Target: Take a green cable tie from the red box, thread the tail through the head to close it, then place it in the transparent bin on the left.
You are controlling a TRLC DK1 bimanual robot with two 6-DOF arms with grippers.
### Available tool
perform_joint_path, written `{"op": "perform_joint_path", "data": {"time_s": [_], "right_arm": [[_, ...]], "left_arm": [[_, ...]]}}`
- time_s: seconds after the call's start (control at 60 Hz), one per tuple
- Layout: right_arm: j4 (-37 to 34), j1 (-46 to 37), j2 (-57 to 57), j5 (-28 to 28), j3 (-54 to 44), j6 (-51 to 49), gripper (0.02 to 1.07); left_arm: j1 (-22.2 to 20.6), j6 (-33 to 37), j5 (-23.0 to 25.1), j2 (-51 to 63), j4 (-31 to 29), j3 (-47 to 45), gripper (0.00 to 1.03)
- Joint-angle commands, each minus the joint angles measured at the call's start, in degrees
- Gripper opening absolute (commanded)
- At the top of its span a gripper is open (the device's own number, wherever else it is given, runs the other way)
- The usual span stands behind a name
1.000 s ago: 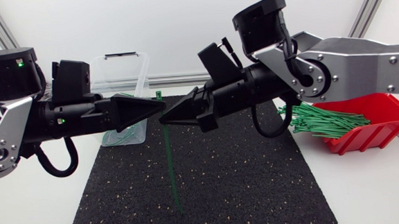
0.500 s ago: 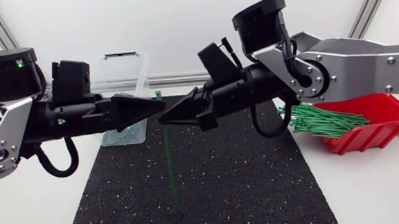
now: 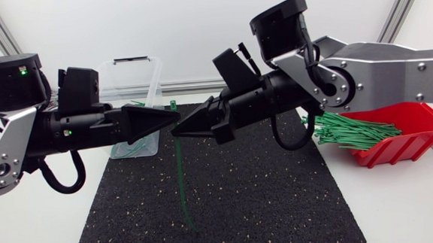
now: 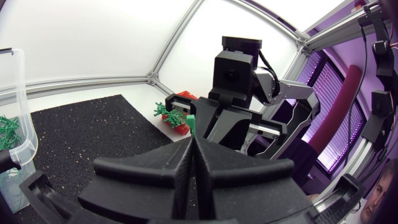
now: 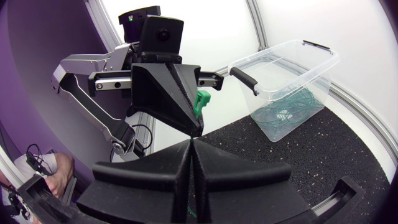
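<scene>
The slim green plastic cable tie (image 3: 180, 161) hangs at frame centre, head uppermost, clamped just beneath by the left tool (image 3: 173, 118). The right tool (image 3: 179, 130), fingers pressed together, is set against it. The dangling tail should be regripped low, then fed squarely into the head.

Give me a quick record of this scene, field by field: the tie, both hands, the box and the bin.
green cable tie: hangs upright where the two hands meet, head on top, tail down toward the black mat; not looped
left hand: shut on the tie, just under its head
right hand: shut on the tie, tip to tip with the left
red box: at the right, green ties sticking out of it
transparent bin: at the left, some green ties inside
</scene>
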Motion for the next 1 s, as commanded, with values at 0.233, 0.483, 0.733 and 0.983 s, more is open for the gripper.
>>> {"op": "perform_joint_path", "data": {"time_s": [0.233, 0.483, 0.733, 0.983], "right_arm": [[1.1, -0.6, -0.6, 1.3, -0.3, 1.3, 0.16], [-9.9, -3.9, -1.4, 5.9, 1.9, -7.9, 0.65], [-14.1, -6.5, -2.4, 19.6, -0.8, -19.0, 0.67], [-17.1, -8.3, -2.3, 30.6, -2.7, -28.1, 0.98]], "left_arm": [[-1.3, -1.6, 1.1, 0.3, 0.6, -0.8, 0.04], [2.6, -2.5, 1.0, 0.0, -0.7, 1.4, 0.04], [4.6, 2.9, -2.3, 0.4, -5.9, 4.7, 0.04], [1.2, 16.1, -14.8, 3.8, -18.7, 10.6, 0.04]]}}
